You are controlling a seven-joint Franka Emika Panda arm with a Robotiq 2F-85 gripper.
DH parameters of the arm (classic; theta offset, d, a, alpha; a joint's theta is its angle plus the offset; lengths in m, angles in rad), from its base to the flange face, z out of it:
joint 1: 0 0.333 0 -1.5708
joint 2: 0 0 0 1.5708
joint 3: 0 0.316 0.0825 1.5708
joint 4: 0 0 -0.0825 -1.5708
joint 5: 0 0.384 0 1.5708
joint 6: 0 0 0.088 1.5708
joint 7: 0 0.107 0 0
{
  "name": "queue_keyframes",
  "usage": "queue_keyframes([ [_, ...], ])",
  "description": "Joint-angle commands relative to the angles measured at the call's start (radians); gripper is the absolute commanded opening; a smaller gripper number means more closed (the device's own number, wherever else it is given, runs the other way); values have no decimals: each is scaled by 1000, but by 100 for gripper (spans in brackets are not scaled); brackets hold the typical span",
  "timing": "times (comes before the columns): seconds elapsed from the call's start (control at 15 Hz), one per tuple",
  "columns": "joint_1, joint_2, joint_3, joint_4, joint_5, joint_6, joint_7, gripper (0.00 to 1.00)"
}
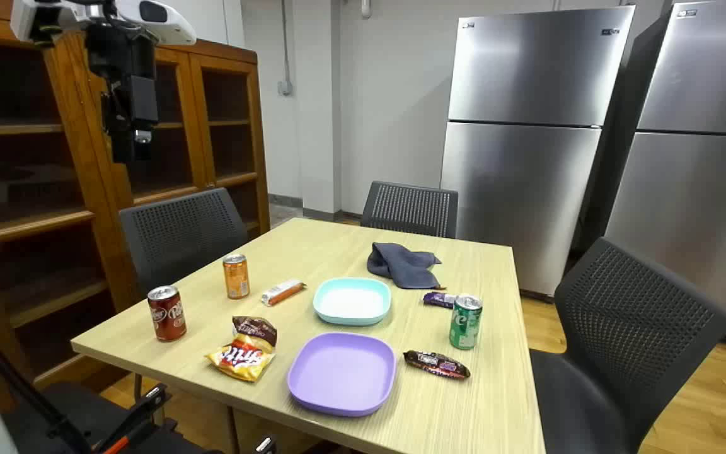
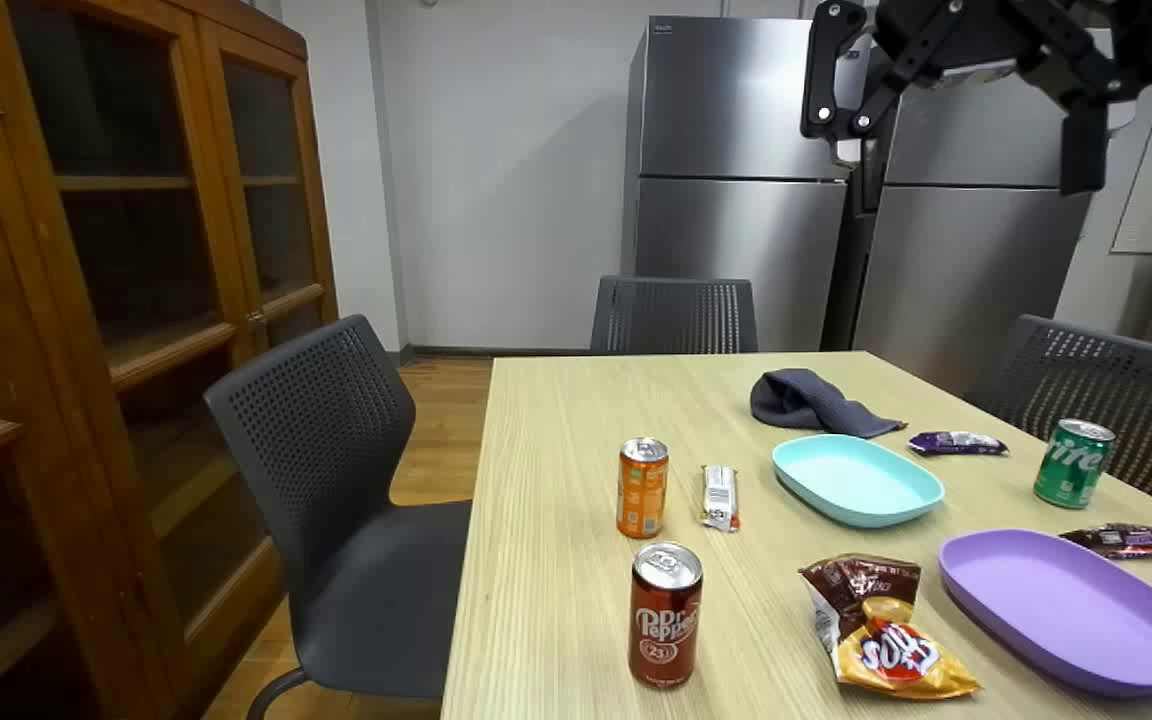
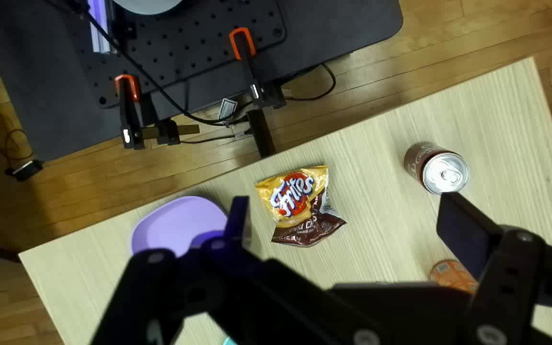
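Observation:
My gripper [image 2: 976, 170] is open and empty, high above the table; it also shows in an exterior view [image 1: 133, 148]. In the wrist view its fingers [image 3: 351, 223] stand wide apart. Between them, far below, lies a yellow and brown Fritos bag [image 3: 295, 203], also in both exterior views [image 1: 247, 349] [image 2: 886, 630]. A dark red Dr Pepper can [image 1: 167, 313] and an orange can [image 1: 236, 276] stand upright near the table's left side. A purple plate [image 1: 343, 373] and a turquoise plate [image 1: 351, 301] lie near the middle. The gripper touches nothing.
A green can [image 1: 466, 321] stands at the right, near a dark wrapped snack [image 1: 437, 364] and a purple wrapped snack [image 1: 438, 299]. An orange-and-white wrapped bar [image 1: 283, 292] and a dark cloth [image 1: 404, 265] lie on the table [image 1: 483, 265]. Chairs [image 1: 634, 328] surround it.

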Motion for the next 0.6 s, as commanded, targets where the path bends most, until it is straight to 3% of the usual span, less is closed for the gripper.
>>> queue_keyframes([
  [0.0,25,5,-21,1,-10,1,10,100],
  [0.53,32,49,-10,5,-8,26,0,100],
])
